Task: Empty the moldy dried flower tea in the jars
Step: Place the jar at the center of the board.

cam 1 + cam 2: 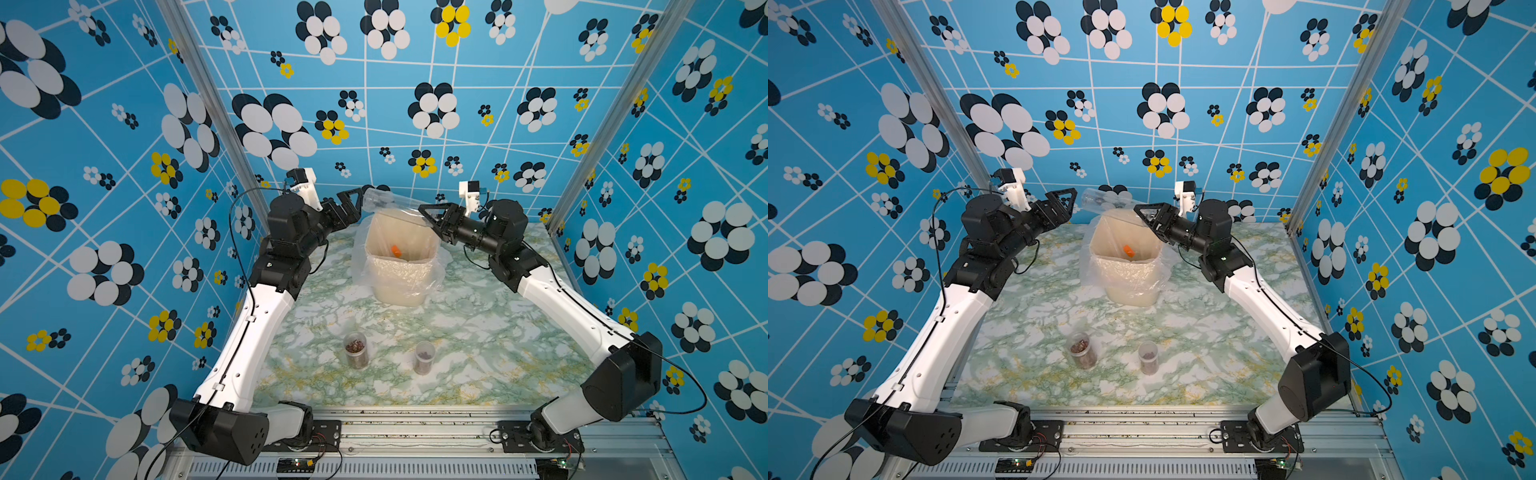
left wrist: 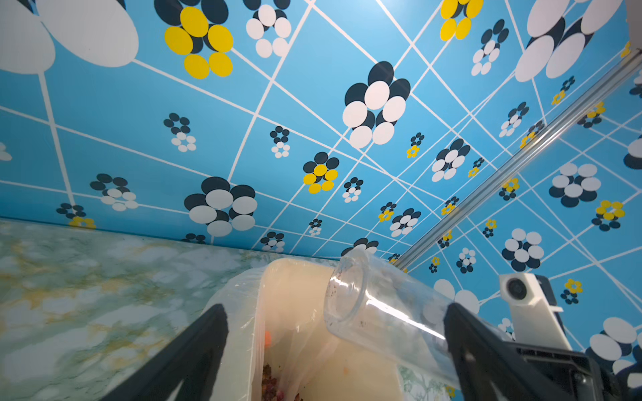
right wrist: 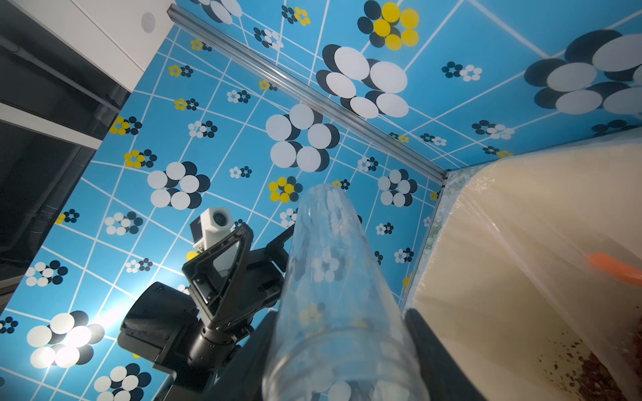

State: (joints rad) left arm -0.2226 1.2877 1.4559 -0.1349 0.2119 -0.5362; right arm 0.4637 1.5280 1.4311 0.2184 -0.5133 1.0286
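Circuit boards point(image 1: 297, 462) on the front rail, print too small to read. Right claw point(image 1: 429, 216) is clamped on one end of the tall jar point(image 1: 388, 200), which lies almost on its side above the back rim of the bin point(image 1: 401, 291). The jar's other end reaches the left claw point(image 1: 358, 206), whose jaws are spread wide and not gripping. In the left wrist view that end sits between the two fingers point(image 2: 205, 350), closer to one; can't tell if it touches. Tall jar looks near empty, a few crumbs stuck to its wall. Tea point(image 2: 274, 382) lies in a heap at the bottom of the bin, inside the plastic liner point(image 1: 361, 266), below the jar and both claws. Orange piece point(image 1: 395, 250) is also in the bin, higher up on the liner. Wider jar point(image 1: 356, 351) and narrower jar point(image 1: 424, 358) stand upright at the front middle of the table point(image 1: 498, 357), both with tea inside, well apart from both claws. Faint clear lid point(image 1: 464, 306) lies flat on the table just right of the bin.
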